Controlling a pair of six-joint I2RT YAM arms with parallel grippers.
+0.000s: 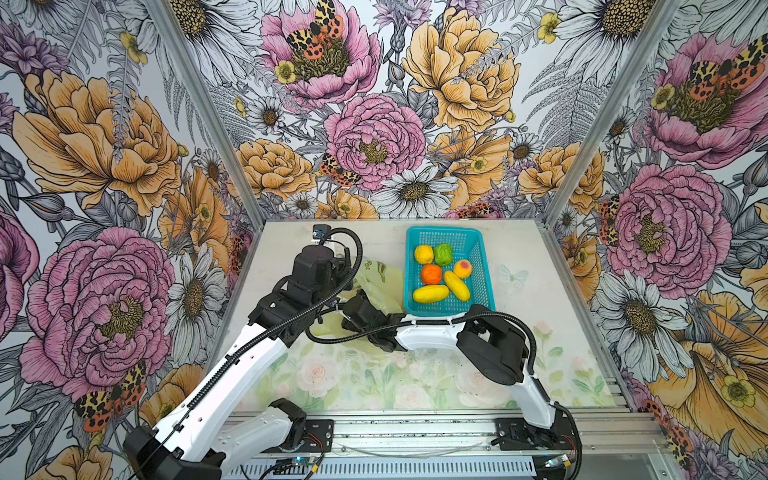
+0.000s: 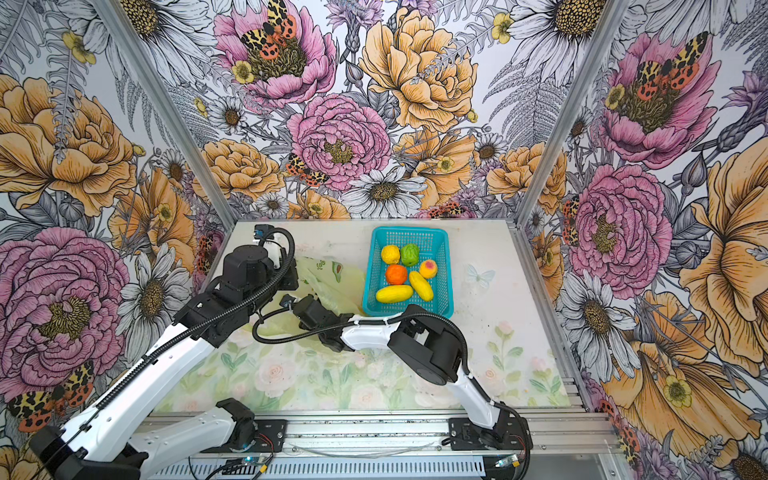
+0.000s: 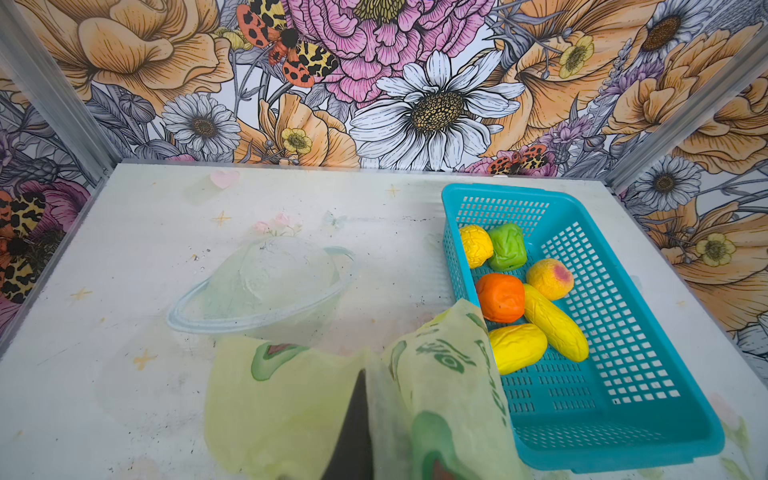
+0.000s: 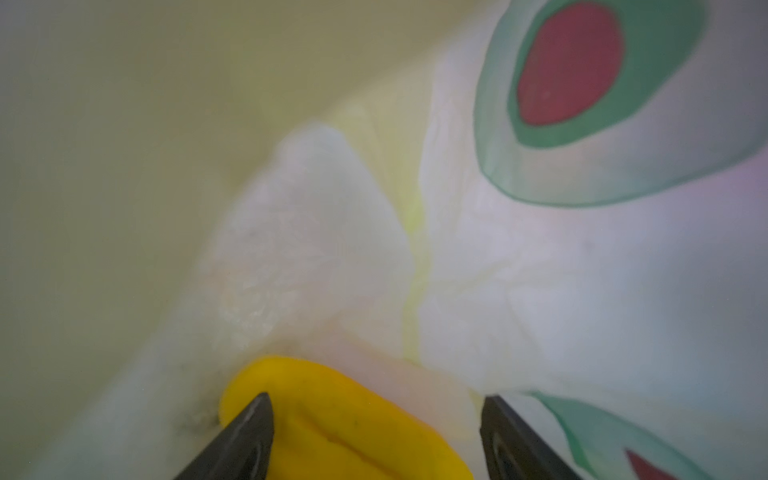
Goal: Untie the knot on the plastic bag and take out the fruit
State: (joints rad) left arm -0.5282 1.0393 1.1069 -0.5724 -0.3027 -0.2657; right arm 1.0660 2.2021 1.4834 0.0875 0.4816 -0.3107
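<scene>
Yellow-green translucent plastic bag (image 1: 384, 291) with green-brown motifs draped over left claw (image 3: 355, 415), which is pinched shut on film. Left arm (image 1: 311, 270) hides part of bag in both top views. Right claw (image 4: 376, 401) inside bag, jaws wide, long yellow toy fruit (image 4: 332, 419) between them, one fingertip overlapping it. Turquoise perforated plastic basket (image 1: 453, 239) to the right of both claws, six small toy fruits (image 1: 432, 275) inside; right forearm (image 1: 428, 336) crosses its near edge.
</scene>
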